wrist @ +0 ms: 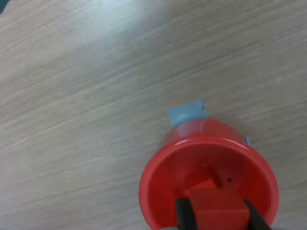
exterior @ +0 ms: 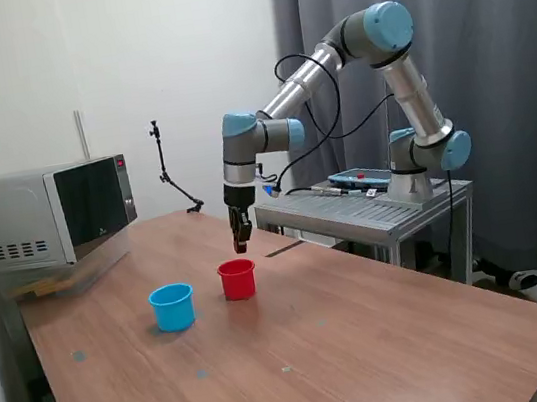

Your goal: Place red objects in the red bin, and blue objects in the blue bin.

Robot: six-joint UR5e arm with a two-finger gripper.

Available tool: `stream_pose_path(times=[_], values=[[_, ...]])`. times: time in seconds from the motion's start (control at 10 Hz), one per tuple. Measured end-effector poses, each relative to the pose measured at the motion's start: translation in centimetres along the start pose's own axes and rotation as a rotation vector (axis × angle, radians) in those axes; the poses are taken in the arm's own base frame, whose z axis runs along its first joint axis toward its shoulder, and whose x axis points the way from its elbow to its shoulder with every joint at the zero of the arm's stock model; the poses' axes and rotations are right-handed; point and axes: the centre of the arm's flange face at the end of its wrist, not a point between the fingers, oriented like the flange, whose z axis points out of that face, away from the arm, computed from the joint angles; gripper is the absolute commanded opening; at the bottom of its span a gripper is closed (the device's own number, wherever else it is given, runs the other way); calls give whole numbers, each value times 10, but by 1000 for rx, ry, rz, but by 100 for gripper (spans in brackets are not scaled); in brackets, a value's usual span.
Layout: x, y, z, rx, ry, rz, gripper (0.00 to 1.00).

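Gripper (wrist: 218, 216): fingers clamped on a red cube (wrist: 217, 207), held directly above the red cup (wrist: 163, 187)
Red cup: stands on the wooden table (exterior: 367, 318), near the light blue cup (exterior: 172, 307)

The exterior view stands off from the table (exterior: 371, 347), a little above its top, looking across it at an angle toward the wall and curtain, far enough to take in the whole arm (exterior: 328, 61), the microwave (exterior: 43, 214) at that view's left and both cups. The wrist view looks nearly straight down from close above the red cup (wrist: 208, 153), filling much of its picture with it and the bare wood around. The 2 views share the red cup (exterior: 238, 278), the gripper (exterior: 242, 240) above it and the tabletop beside it.
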Motion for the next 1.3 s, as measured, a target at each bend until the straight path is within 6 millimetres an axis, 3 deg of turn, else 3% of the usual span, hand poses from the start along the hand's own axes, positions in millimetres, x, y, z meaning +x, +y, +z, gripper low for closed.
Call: stream_pose_path(times=[1.0,1.1,1.3], values=[[3,9,-4,-17,6,-3,0],[3,9,-4,-17,6,-4,100],[4,9,-4,-17,6,-4,100]])
